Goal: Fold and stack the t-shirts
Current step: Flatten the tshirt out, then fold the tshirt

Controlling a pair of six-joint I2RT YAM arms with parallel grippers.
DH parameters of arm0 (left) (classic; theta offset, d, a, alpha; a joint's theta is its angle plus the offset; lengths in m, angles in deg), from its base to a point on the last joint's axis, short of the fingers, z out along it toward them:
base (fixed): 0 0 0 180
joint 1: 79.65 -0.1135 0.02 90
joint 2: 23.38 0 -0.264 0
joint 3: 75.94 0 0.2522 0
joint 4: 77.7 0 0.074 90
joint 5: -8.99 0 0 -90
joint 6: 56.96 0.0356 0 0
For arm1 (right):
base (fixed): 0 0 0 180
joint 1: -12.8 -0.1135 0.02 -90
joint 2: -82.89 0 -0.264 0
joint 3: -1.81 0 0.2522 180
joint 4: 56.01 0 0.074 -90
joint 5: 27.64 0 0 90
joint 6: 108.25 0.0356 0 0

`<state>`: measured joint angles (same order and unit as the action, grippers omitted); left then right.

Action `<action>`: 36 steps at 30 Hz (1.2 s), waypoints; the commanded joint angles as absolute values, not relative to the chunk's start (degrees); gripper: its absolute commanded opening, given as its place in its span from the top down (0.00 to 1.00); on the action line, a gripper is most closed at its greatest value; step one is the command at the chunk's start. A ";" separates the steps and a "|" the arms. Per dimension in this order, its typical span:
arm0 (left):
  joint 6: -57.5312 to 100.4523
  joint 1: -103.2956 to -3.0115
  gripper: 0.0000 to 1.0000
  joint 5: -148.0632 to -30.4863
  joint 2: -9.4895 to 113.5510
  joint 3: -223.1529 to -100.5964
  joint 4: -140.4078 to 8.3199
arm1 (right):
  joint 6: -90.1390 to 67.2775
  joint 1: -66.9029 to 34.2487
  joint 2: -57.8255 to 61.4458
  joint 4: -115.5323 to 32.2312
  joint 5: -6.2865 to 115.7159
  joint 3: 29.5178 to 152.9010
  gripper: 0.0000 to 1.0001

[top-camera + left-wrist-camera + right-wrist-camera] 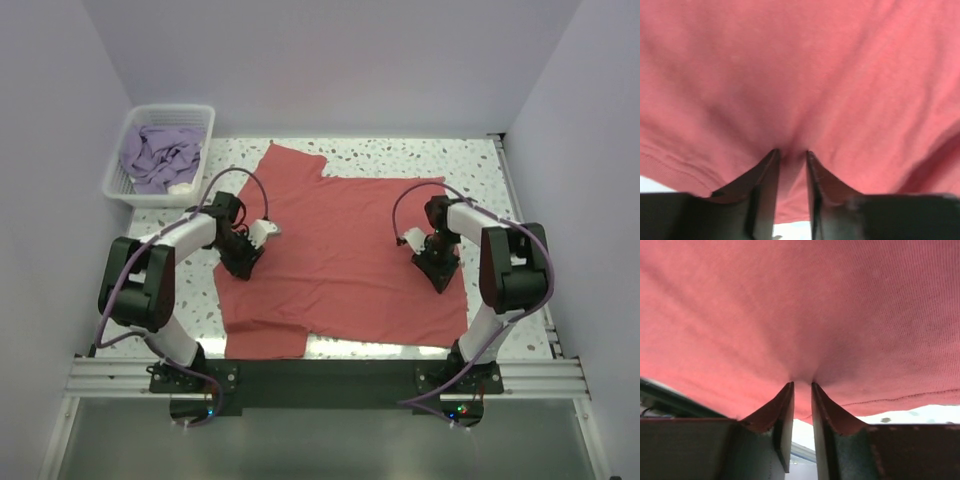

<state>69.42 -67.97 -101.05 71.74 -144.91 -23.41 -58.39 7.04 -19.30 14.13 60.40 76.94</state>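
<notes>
The coral-red t-shirt (340, 255) lies spread flat on the speckled table, one sleeve at the far left and one at the near left. My left gripper (242, 260) is down on its left side, and the left wrist view shows it (791, 152) slightly open at a puckered fold of the red cloth (805, 75). My right gripper (438, 268) is down on the shirt's right side, near its hem, and the right wrist view shows it (802, 384) slightly open at the cloth (805, 305). The lavender t-shirt (160, 155) lies crumpled in the basket.
The white lattice basket (113, 186) stands at the far left corner of the table. White walls close in the table on the left, back and right. Bare speckled tabletop (470, 165) shows beyond and to the right of the red shirt.
</notes>
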 commanded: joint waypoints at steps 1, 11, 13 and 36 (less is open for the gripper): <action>70.92 -68.23 0.64 -106.75 69.62 -148.66 -16.75 | -59.03 8.49 -16.08 18.66 52.45 79.71 0.74; 52.41 -69.46 0.36 -108.09 90.77 -193.30 -30.27 | -46.29 15.34 -35.66 14.89 50.04 123.46 0.69; 49.32 -69.81 0.34 -106.60 97.17 -201.56 -32.46 | -42.87 15.87 -40.04 10.96 51.45 126.57 0.69; 39.98 -74.20 0.25 -94.55 117.07 -213.37 -51.55 | -30.55 18.86 -59.05 -6.91 56.38 139.94 0.36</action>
